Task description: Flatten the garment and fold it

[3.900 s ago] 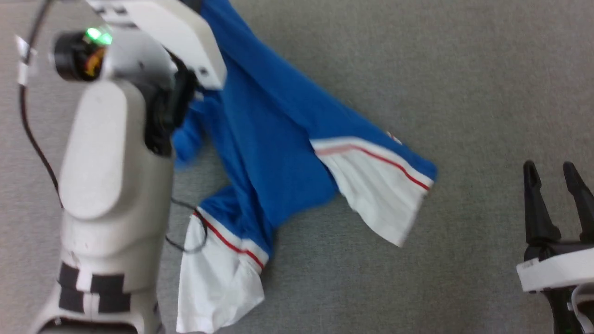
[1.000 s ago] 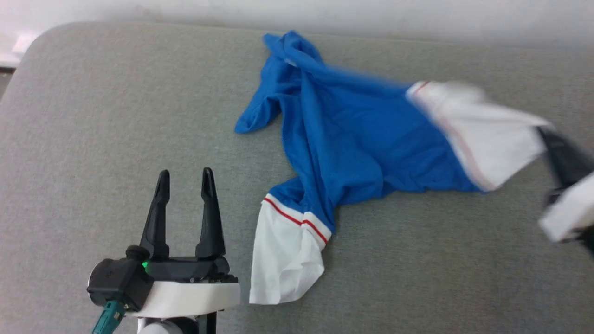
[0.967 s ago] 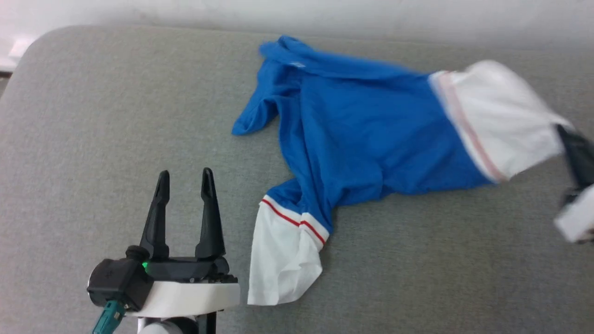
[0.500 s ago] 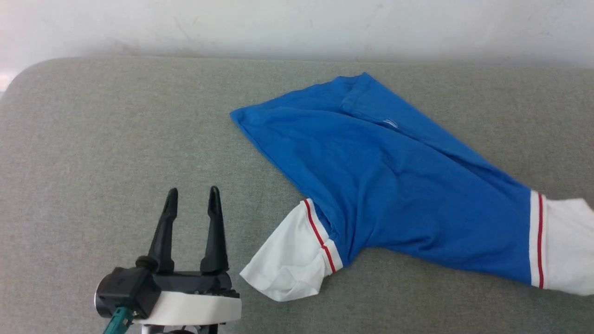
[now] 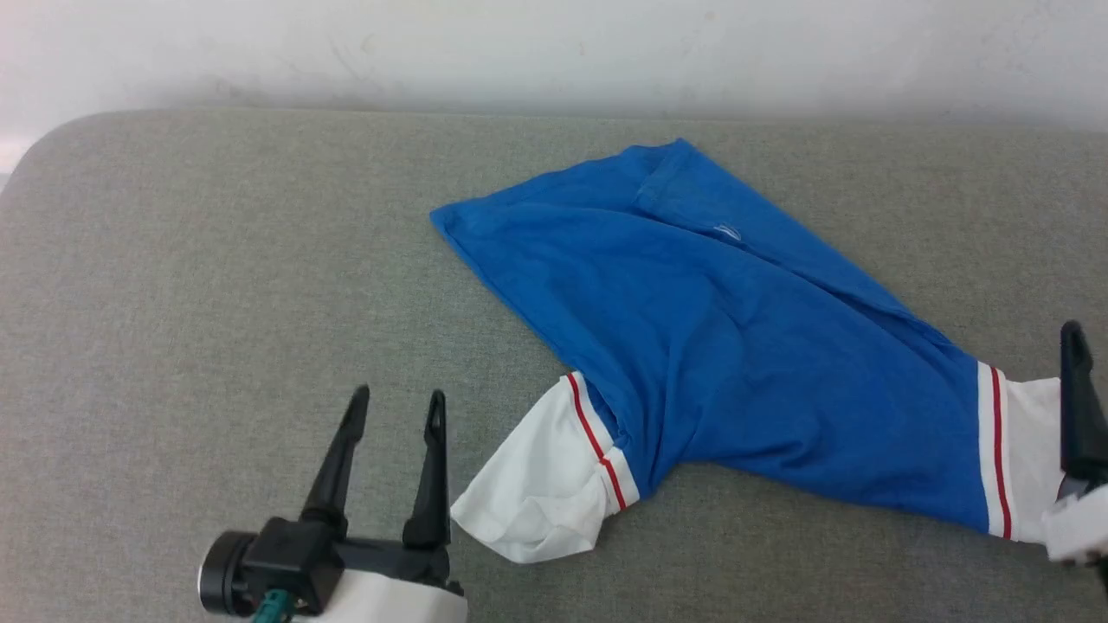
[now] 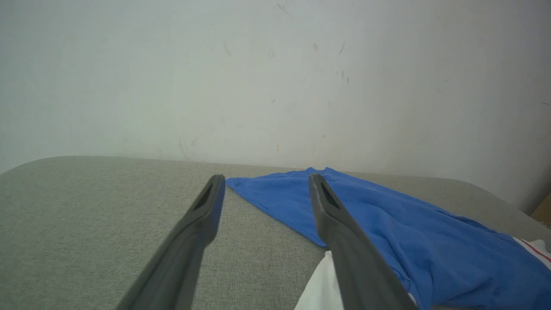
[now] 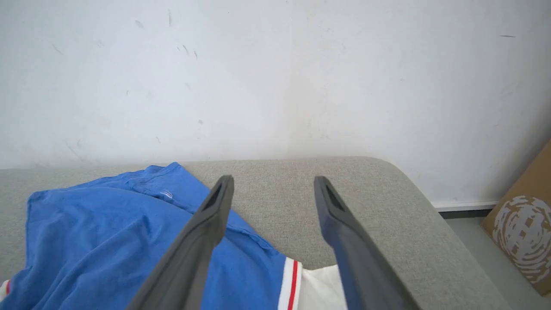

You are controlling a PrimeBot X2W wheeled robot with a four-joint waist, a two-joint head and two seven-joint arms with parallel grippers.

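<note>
The garment (image 5: 710, 346), a royal-blue T-shirt with white, red-striped sleeves, lies spread slantwise on the grey padded surface (image 5: 216, 260), rumpled along its far edge. Its left sleeve (image 5: 541, 484) is crumpled just right of my left gripper (image 5: 398, 398), which stands open and empty. In the left wrist view that gripper (image 6: 267, 176) points at the shirt's blue corner (image 6: 258, 189). My right gripper (image 7: 273, 178) is open above the right sleeve (image 7: 320, 288), holding nothing. One of its fingers (image 5: 1076, 407) rises at the head view's right edge, beside that sleeve (image 5: 1026, 450).
A white wall (image 5: 554, 52) runs along the far side of the surface, whose corners are rounded (image 7: 400, 172). A cardboard box (image 7: 523, 232) stands on the floor past the right end. Bare grey padding stretches left of the shirt.
A second ago my right gripper, shut on the right sleeve, was dragging the shirt out to the right. It has since let go and stands open. The left gripper has shifted slightly right.
</note>
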